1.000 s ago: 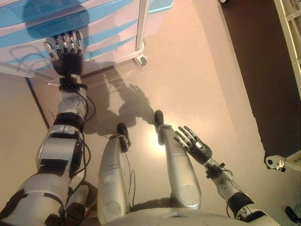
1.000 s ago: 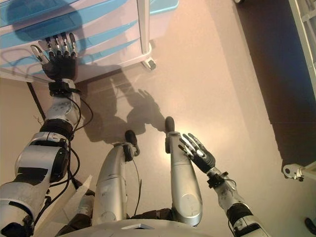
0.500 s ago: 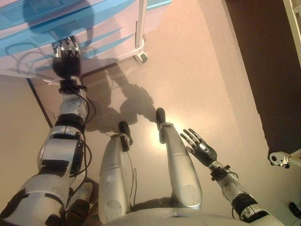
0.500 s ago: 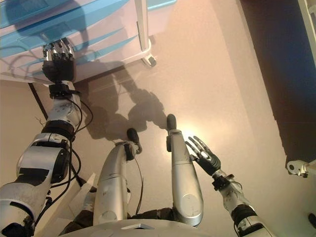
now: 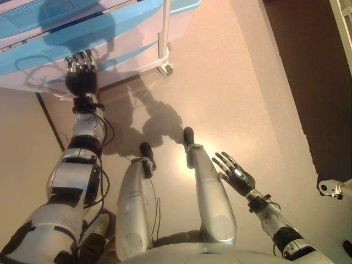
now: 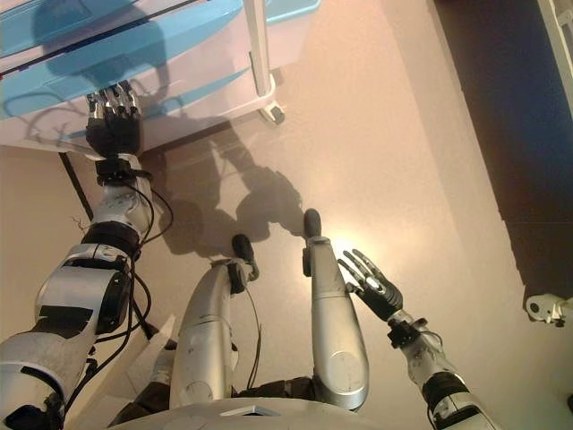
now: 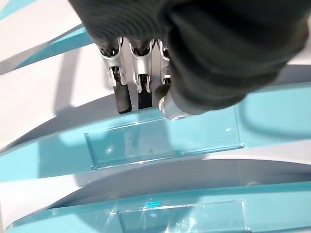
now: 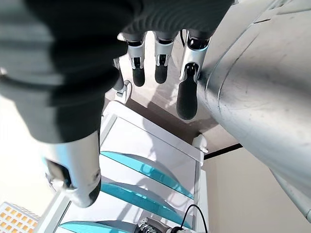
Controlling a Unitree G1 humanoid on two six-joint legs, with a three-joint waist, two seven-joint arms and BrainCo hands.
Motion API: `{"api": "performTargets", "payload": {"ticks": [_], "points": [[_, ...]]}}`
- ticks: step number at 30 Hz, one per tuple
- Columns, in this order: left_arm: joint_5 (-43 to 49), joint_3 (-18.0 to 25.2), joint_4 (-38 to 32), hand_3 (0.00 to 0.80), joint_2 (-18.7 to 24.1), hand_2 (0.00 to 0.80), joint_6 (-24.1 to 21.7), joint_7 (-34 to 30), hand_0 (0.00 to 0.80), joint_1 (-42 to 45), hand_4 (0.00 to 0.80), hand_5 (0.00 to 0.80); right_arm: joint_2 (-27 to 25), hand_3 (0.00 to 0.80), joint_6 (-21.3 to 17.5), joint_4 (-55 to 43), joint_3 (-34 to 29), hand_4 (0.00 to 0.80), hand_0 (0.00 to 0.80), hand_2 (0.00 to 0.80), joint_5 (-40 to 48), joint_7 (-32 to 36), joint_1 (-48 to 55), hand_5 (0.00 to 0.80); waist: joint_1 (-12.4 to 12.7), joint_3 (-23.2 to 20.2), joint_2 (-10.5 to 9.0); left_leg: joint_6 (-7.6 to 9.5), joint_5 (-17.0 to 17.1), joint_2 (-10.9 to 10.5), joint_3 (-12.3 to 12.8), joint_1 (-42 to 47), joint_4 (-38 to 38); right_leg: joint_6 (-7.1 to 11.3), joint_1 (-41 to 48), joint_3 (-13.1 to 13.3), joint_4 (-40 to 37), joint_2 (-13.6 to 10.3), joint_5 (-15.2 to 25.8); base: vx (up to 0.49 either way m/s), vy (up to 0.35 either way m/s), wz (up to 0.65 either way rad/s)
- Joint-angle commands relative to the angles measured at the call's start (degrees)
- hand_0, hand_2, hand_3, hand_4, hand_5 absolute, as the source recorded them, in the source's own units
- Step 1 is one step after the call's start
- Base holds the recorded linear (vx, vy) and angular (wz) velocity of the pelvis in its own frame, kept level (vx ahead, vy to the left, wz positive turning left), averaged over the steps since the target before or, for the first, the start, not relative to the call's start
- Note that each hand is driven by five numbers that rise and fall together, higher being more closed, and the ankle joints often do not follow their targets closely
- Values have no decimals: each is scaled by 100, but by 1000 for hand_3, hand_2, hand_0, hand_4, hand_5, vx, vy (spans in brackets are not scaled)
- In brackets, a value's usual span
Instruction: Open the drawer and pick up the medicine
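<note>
Left hand [image 5: 81,77] raised, fingers curled on drawer [image 7: 165,138] — right hand [image 5: 236,176] low, spread

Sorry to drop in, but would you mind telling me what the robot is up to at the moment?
It is working at a white drawer unit with blue drawer fronts. Its left hand is stretched out to one blue drawer front, fingers curled at its lower edge, though whether they grip it is unclear. The right hand hangs open beside the robot, idle. No medicine is visible in any view.
</note>
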Motion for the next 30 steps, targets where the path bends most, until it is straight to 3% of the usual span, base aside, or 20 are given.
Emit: {"api": "performTargets", "payload": {"ticks": [1, 19, 30], "points": [[-48, 424, -859, 800, 453, 800, -50, -1062, 800, -400, 800, 800, 69, 0, 74, -123, 345, 0, 0, 0, -195, 125, 451, 0, 190, -150, 251, 20, 86, -371, -107, 549, -1299, -212, 336, -503, 538, 272, -786, -44, -50, 3], [302, 593, -557, 800, -24, 800, 686, -1640, 800, 1011, 800, 800, 243, 0, 65, -621, 438, 0, 0, 0, -321, -144, 558, 0, 459, -150, 80, -177, 344, -225, -357, 868, -1561, -399, 844, -896, 551, 328, -1181, -50, -70, 9], [702, 649, -594, 800, -660, 800, 976, -1943, 800, 2192, 800, 800, 321, 0, 104, -977, 317, 0, 0, 0, -484, -345, 650, 0, 684, -150, -27, -258, 459, -192, -562, 977, -1605, -469, 1059, -1149, 701, 298, -1360, -37, -52, 9]]}}
